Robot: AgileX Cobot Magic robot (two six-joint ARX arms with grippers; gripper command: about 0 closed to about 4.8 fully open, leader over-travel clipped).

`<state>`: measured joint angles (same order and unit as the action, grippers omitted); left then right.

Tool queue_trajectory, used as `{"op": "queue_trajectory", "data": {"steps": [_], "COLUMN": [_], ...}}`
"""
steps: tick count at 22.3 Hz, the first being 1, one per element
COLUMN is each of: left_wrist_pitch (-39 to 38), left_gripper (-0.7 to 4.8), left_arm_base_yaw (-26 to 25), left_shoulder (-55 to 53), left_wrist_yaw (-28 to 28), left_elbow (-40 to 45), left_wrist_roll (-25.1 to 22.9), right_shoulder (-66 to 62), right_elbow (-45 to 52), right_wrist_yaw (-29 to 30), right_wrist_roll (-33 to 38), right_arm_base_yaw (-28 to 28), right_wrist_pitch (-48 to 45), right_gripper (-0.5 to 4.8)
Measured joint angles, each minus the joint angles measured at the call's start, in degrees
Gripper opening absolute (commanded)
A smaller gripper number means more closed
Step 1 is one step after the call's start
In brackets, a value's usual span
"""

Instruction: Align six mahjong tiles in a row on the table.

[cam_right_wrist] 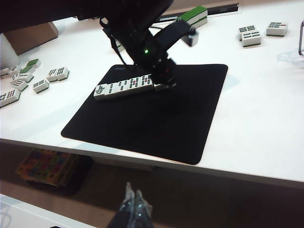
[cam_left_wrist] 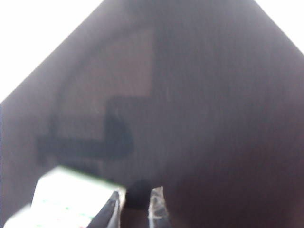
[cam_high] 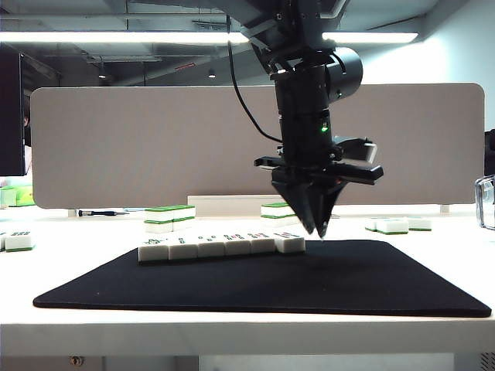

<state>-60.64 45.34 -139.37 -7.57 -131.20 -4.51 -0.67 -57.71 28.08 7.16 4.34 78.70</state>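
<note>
**Six tiles lined up on the mat**

While the broad white table [cam_high: 247,328] carries a black rectangular mat [cam_high: 309,282], six white green-based mahjong tiles [cam_high: 220,246] form a touching row there. The left gripper [cam_high: 319,224], fingers narrow and empty, hangs just beside the row's end tile. The right gripper [cam_right_wrist: 133,205], fingers together, sits off the table's front edge.

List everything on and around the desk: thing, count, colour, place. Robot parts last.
row of mahjong tiles: six, white faces with green bases, end to end along the far part of the mat.
black mat: one, on the table.
table: one, white.
divider panel: one, grey, along the table's back edge.
loose tiles: several, white and green, scattered on the table round the mat.
left gripper: black, nearly closed, tips down beside the row's end tile, holding nothing.
right gripper: fingers together, off the table's near edge, holding nothing.
</note>
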Motion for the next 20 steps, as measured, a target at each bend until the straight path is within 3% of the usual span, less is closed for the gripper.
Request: {"op": "queue_trajectory", "data": {"steps": [10, 15, 18, 20], "left_wrist_pitch": [-2.97, -5.51, -13.46, -21.35], "left_gripper": [0.78, 0.78, 0.78, 0.7], "left_arm_base_yaw": [-0.7, 2.16, 2.05, 1.27], "left_shoulder": [-0.09, 4.07, 10.23, 14.01], "left_wrist_yaw": [-0.07, 3.74, 3.67, 0.2], "left_elbow": [0.13, 0.26, -0.17, 0.11], "left_wrist_roll": [0.09, -0.24, -1.07, -1.07], "right_shoulder": [0.0, 0.0, 0.0, 0.0], "right_elbow": [0.0, 0.0, 0.0, -0.02], "right_wrist_yaw": [0.0, 0.0, 0.0, 0.0], "right_wrist_roll": [0.02, 0.02, 0.0, 0.02], "right_arm_base_yaw": [0.0, 0.0, 0.02, 0.02], "right_wrist_pitch": [0.0, 0.02, 0.0, 0.0], "right_gripper": [-0.01, -0.01, -0.01, -0.01]}}
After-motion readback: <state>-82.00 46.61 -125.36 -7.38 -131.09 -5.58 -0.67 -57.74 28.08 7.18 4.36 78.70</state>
